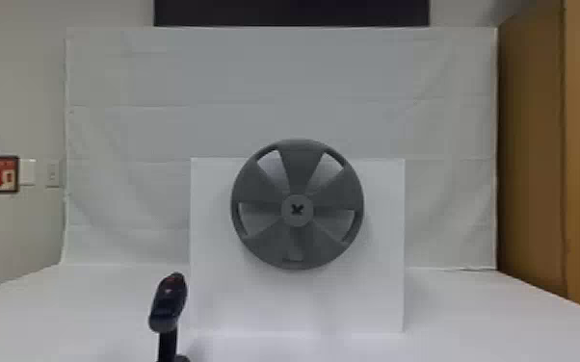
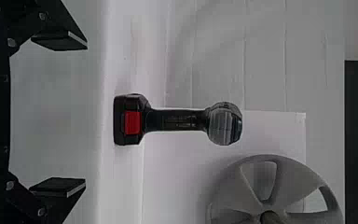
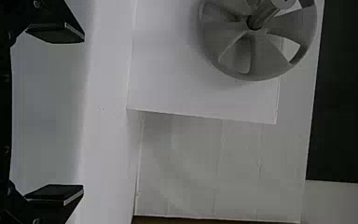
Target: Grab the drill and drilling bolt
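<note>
In the head view, the drill (image 1: 168,304) is standing upright on the worktop (image 1: 86,308), left of the wheel (image 1: 298,250). In the left wrist view, the left gripper (image 2: 86,114) is holding its jaws wide apart. In the right wrist view, the right gripper's (image 3: 83,113) jaws are likewise gaping.

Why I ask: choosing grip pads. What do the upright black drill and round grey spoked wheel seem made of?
Drill: probably hard, satin plastic, by its moulded contours. Wheel: likely matte plastic, from its even grey and soft shading; painted metal is possible.
</note>
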Motion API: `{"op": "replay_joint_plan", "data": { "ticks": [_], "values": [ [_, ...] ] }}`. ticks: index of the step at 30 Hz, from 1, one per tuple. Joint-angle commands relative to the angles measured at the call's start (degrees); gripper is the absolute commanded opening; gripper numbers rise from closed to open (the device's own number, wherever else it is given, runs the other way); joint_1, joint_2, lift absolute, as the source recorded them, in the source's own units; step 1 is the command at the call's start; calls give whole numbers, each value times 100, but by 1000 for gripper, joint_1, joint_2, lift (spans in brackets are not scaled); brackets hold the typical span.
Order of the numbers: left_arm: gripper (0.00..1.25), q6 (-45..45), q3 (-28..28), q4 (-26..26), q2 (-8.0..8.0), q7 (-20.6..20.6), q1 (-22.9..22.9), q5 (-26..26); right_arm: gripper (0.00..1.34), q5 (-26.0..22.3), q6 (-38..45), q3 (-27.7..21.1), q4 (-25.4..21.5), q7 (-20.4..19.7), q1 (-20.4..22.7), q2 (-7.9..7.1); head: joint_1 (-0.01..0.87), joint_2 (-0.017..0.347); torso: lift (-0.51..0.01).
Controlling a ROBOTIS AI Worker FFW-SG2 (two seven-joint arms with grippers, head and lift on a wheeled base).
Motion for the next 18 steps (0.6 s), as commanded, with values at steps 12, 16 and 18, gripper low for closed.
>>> {"op": "replay_joint_plan", "data": {
  "ticks": [12,16,18],
  "values": [
    [1009,-86,-21,84,-19,-8,-44,8,1178,0,-9,-49,-6,0,-8,-1,-15,51,-398],
    [1008,-86,-38,119,-19,-26,-62,8,1178,0,-9,-41,-6,0,-16,-1,-15,51,-398],
    [1008,-86,-38,137,-19,-35,-80,17,1178,0,-9,-23,-6,0,-34,-1,-15,51,-398]
  ]
}}
